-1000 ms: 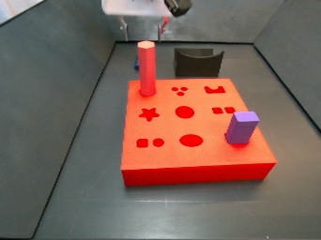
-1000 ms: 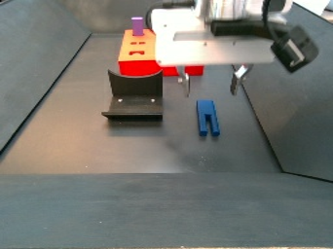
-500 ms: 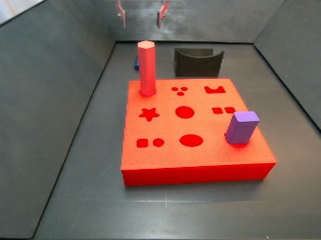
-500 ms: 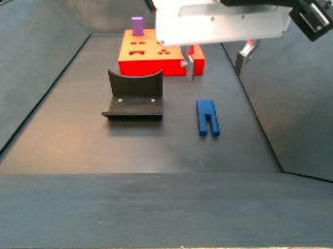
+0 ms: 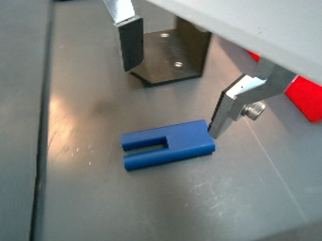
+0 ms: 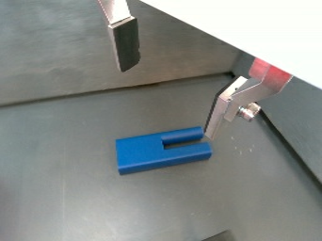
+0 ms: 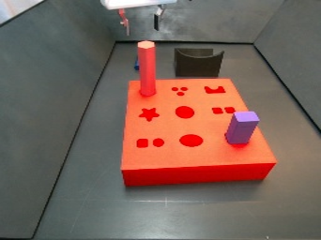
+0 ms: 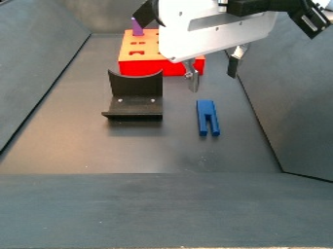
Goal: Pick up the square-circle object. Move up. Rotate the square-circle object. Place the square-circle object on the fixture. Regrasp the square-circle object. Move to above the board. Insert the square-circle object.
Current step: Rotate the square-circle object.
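Observation:
The square-circle object (image 8: 207, 117), a small dark blue block with two short legs, lies flat on the dark floor to the right of the fixture (image 8: 134, 95). It also shows in both wrist views (image 5: 170, 146) (image 6: 164, 152). In a side view only a blue sliver of it (image 7: 135, 64) peeks from behind the red post. My gripper (image 8: 212, 66) hangs open above the block, apart from it, with nothing between its fingers (image 5: 126, 42) (image 6: 227, 108). The red board (image 7: 194, 131) lies beyond the fixture (image 7: 198, 62).
A tall red post (image 7: 146, 68) and a purple block (image 7: 242, 127) stand in the board. Grey sloping walls close in the floor on all sides. The fixture (image 5: 170, 56) stands just past the fingers in a wrist view.
The gripper has risen from low over the blue block and turned somewhat about its axis. It has stayed open. The block has not moved.

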{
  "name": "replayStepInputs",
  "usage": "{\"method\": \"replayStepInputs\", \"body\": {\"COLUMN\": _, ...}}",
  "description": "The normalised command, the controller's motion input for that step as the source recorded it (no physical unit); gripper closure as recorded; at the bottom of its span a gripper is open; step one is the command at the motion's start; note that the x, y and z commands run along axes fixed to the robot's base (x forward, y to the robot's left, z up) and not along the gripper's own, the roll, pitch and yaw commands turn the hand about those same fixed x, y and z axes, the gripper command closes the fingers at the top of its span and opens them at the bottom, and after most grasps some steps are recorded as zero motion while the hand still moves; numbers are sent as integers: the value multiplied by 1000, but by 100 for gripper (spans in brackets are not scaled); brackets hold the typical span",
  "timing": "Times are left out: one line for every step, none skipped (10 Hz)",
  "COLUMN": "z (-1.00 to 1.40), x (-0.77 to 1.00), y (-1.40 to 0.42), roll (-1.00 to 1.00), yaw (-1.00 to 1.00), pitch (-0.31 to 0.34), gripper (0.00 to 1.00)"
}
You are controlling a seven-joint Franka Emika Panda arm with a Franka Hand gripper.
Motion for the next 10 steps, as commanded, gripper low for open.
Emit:
{"method": "replayStepInputs", "body": {"z": -39, "x": 31, "y": 0, "roll": -1, "yaw": 1000, "pitch": -3, "gripper": 0}}
{"method": "replayStepInputs", "body": {"z": -38, "x": 31, "y": 0, "roll": -1, "yaw": 1000, "pitch": -4, "gripper": 0}}
{"method": "replayStepInputs", "body": {"z": -36, "x": 32, "y": 0, "roll": -1, "yaw": 1000, "pitch": -4, "gripper": 0}}
{"method": "replayStepInputs", "body": {"z": -35, "x": 32, "y": 1, "roll": -1, "yaw": 1000, "pitch": -4, "gripper": 0}}
{"method": "replayStepInputs", "body": {"z": -35, "x": 33, "y": 1, "roll": -1, "yaw": 1000, "pitch": -4, "gripper": 0}}
{"method": "replayStepInputs", "body": {"z": -34, "x": 33, "y": 1, "roll": -1, "yaw": 1000, "pitch": -4, "gripper": 0}}
{"method": "replayStepInputs", "body": {"z": -34, "x": 33, "y": 1, "roll": -1, "yaw": 1000, "pitch": -4, "gripper": 0}}
{"method": "replayStepInputs", "body": {"z": -34, "x": 33, "y": 1, "roll": -1, "yaw": 1000, "pitch": -5, "gripper": 0}}
{"method": "replayStepInputs", "body": {"z": -34, "x": 33, "y": 1, "roll": -2, "yaw": 1000, "pitch": -5, "gripper": 0}}
{"method": "replayStepInputs", "body": {"z": -34, "x": 33, "y": 1, "roll": -2, "yaw": 1000, "pitch": -5, "gripper": 0}}
